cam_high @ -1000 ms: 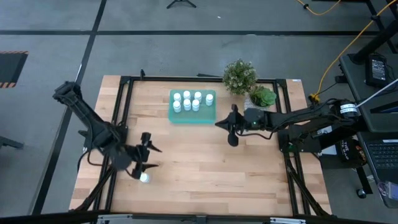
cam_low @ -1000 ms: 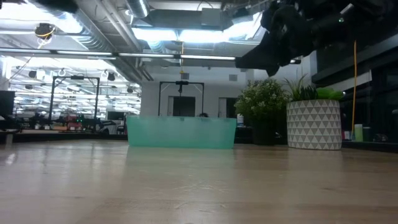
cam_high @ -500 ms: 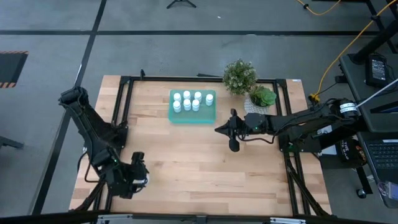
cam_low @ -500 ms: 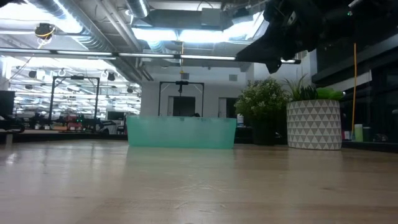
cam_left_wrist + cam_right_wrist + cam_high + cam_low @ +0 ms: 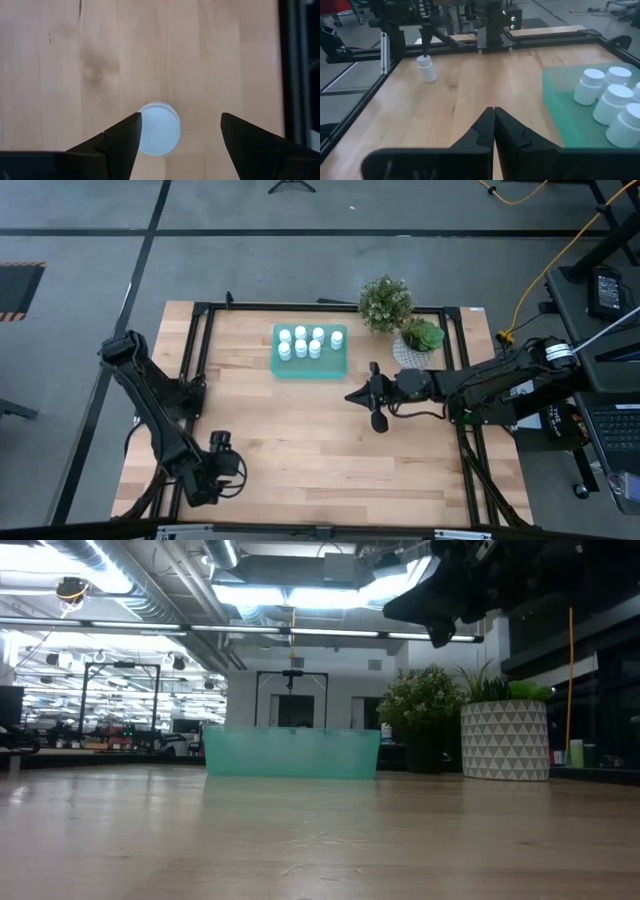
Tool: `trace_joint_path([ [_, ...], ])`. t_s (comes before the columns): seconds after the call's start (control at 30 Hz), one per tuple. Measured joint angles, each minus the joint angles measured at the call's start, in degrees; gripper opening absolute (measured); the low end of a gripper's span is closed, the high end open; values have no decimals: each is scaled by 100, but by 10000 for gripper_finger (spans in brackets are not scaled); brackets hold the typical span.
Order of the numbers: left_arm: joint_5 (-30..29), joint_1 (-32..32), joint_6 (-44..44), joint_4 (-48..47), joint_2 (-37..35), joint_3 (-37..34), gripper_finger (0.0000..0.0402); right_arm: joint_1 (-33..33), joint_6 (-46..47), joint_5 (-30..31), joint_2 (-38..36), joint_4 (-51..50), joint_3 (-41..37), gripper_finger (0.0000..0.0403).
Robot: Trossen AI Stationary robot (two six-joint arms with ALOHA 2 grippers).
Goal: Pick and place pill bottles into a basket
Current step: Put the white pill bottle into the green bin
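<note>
Left gripper (image 5: 175, 135): positioned above the near-left corner of the light wooden worktop (image 5: 300, 430), pointing straight down; fingers spread apart, clamped on nothing.
Target bottle (image 5: 158, 128): one small white cylindrical plastic pill bottle with a white cap, standing upright on the worktop near its near-left corner, well apart from the basket. In the left wrist view its cap lies between the fingers but close against one finger, not centred.
Right gripper (image 5: 494, 125): held above the worktop's middle, toward the right edge, near the basket's right end; fingers pressed together, empty. This arm waits.
Basket (image 5: 290, 368): shallow rectangular translucent teal-green plastic tray near the far edge of the worktop, about mid-width.
Basket contents (image 5: 310, 342): about seven matching white capped bottles, upright and grouped closely.
Risk 1: off-centre approach. On descent the nearer finger could strike the cap and tip the bottle, or push it toward the worktop edge.
Risk 2: shallow grip. Closing on the cap alone could let the smooth cylinder slip or swing during the long carry.
Risk 3: crowded basket. A release over the standing group could knock bottles over; the free area appears limited.
Bottle appearance: plain white, smooth, round cap seen from above; label detail cannot be made out.
Other items: white patterned pot (image 5: 504, 740) with green plant at the far-right corner, clear of the carry path.
</note>
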Motion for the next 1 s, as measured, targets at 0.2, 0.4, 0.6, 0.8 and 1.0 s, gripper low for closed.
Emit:
trace_joint_path([
  [0.2, -126, 2, 17, -2, 222, 3, 265, 173, 0, 253, 0, 36, 0, 14],
  [0.4, -173, 7, 7, -23, 279, -2, 265, 259, -9, 260, 2, 156, 2, 14],
  [0.6, 0, 8, -50, 12, 279, -2, 265, 259, -22, 260, 1, 171, 2, 14],
  [0.8, 62, 7, -90, 11, 279, -2, 265, 259, -24, 262, 4, 169, 2, 14],
  [1.0, 500, 7, -90, 13, 279, -2, 265, 257, -24, 261, 7, 167, 2, 14],
])
